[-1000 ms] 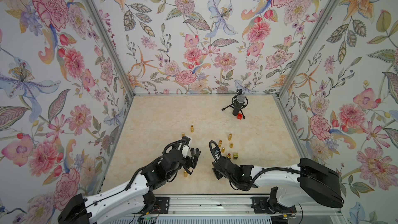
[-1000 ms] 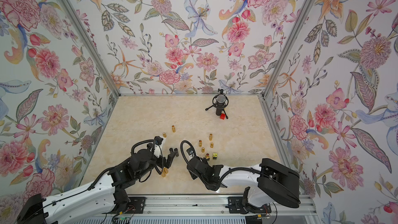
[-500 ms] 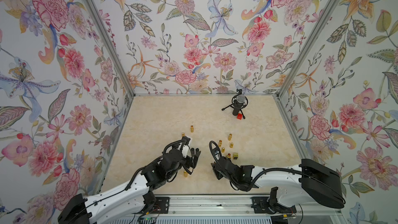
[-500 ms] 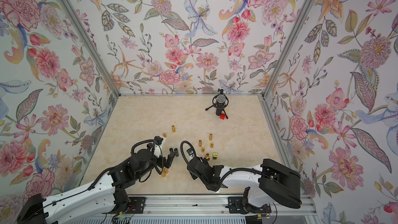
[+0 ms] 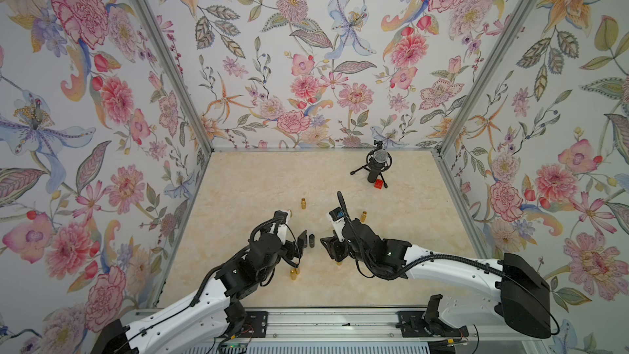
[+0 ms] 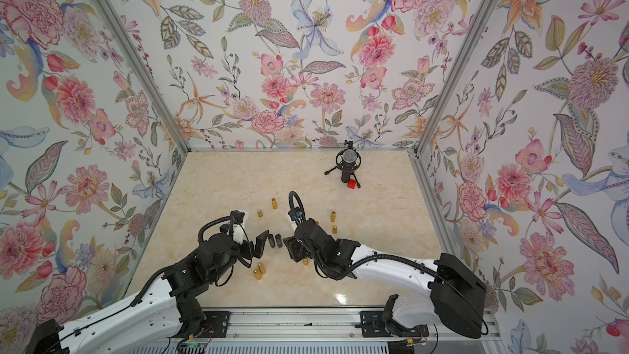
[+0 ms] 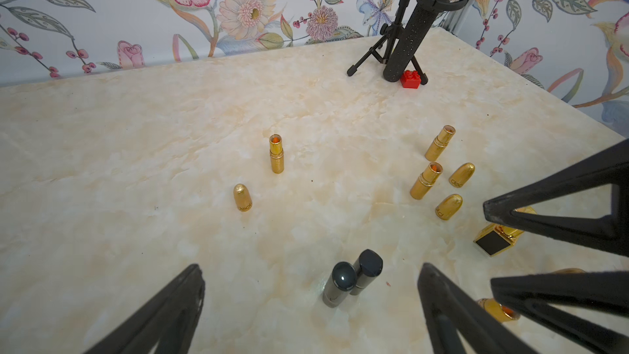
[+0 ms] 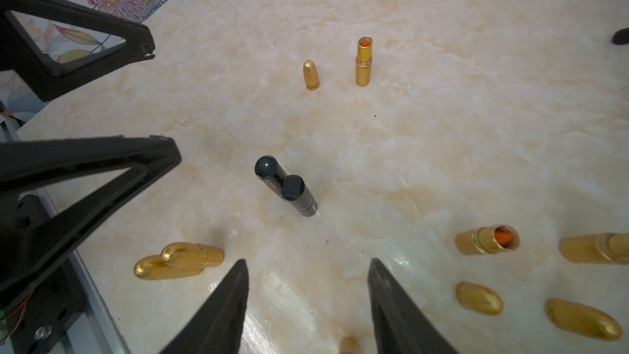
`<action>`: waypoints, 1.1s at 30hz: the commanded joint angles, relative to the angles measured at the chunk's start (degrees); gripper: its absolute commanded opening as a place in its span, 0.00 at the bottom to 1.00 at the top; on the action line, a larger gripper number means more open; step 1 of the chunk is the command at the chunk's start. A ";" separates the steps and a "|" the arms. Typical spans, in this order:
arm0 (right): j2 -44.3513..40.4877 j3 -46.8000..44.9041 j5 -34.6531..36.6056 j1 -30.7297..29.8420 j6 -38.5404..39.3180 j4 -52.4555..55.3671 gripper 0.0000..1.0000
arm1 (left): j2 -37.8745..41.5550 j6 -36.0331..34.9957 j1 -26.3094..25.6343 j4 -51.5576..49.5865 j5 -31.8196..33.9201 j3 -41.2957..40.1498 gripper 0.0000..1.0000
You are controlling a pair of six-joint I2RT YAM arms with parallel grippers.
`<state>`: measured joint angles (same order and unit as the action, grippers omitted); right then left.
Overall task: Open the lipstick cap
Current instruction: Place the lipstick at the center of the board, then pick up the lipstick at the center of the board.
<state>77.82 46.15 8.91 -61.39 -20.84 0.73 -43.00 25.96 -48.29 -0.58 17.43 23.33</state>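
Note:
Two black lipstick pieces stand upright and close together on the marble table. One has a round top, the other an angular top; which is the cap I cannot tell. Both top views show them between my two grippers. My left gripper is wide open, its fingers on either side of the pair and clear of it. My right gripper is open and empty, a short way back from the same pair. In a top view the left gripper and right gripper face each other.
Gold lipsticks and bullet-shaped gold caps are scattered around: an open one with a cap, several more, two standing by the front. A square gold case lies nearby. A microphone on a tripod and a red brick stand at the back right.
My right gripper's jaws have spread apart, and the right arm has shifted toward the back of the table. The left gripper has stayed wide open.

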 commanded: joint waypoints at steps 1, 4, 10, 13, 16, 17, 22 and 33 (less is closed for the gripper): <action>4.04 2.87 -6.33 1.50 2.66 2.55 0.59 | 1.03 3.39 1.74 -4.09 3.62 1.50 0.99; 7.47 4.78 -6.29 2.25 4.64 2.54 0.58 | 1.51 4.02 2.92 -5.20 4.12 1.60 0.99; 12.62 8.17 -6.67 2.62 7.25 2.48 0.57 | 2.22 3.75 3.99 -5.75 3.66 1.63 0.99; 14.91 9.74 -6.91 2.56 8.18 2.56 0.57 | 2.35 3.74 4.30 -5.72 3.41 1.53 0.99; 16.81 10.74 -7.02 2.59 8.70 2.53 0.57 | 2.57 3.80 4.41 -5.86 3.56 1.37 0.99; 17.35 11.04 -6.90 2.58 8.86 2.53 0.56 | 2.66 3.75 4.37 -5.84 3.56 1.32 0.99; 19.46 12.33 -6.56 2.42 9.59 2.52 0.52 | 2.84 3.66 4.70 -5.98 3.40 1.15 0.99; 22.23 14.30 -5.98 2.64 11.07 2.51 0.45 | 3.71 3.84 5.23 -6.10 2.96 0.41 0.99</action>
<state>98.72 58.59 2.39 -58.78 -11.20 2.85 -39.99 28.27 -43.86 -5.58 19.77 23.40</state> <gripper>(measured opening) 0.453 0.989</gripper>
